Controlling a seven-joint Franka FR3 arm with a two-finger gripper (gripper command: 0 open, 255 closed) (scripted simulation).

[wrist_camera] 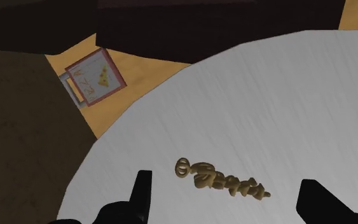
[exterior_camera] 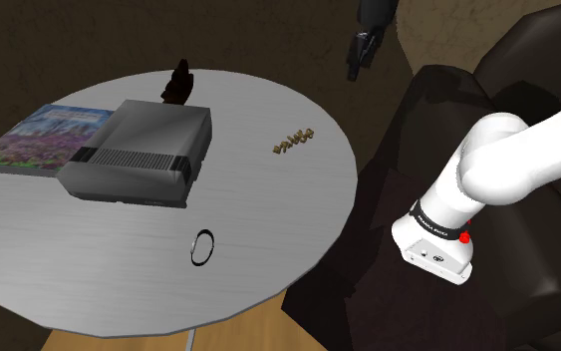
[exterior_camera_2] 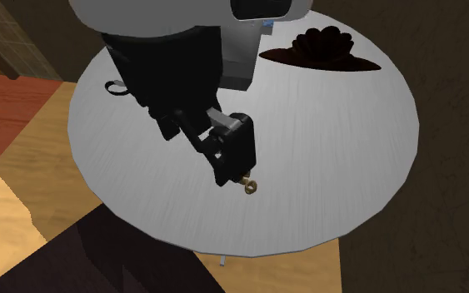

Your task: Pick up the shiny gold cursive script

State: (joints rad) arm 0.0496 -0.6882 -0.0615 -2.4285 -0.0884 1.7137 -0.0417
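The gripper (wrist_camera: 226, 184) is hanging released, fingers spread, above the gold cursive script (wrist_camera: 222, 180); it is lying flat on the grey table (exterior_camera: 268, 229), mid-frame in the shoulder view.

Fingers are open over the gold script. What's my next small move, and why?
Probably lower straight down: the gold script lies flat on the table, roughly centred between the fingers of the open gripper, which does not touch it yet.

One table (exterior_camera: 268, 229) is holding one gold script (exterior_camera: 293, 141), one grey console (exterior_camera: 140, 152) and one book (exterior_camera: 44, 137). One ring (exterior_camera: 203, 247) and one dark object (exterior_camera: 177, 83) are sitting there.
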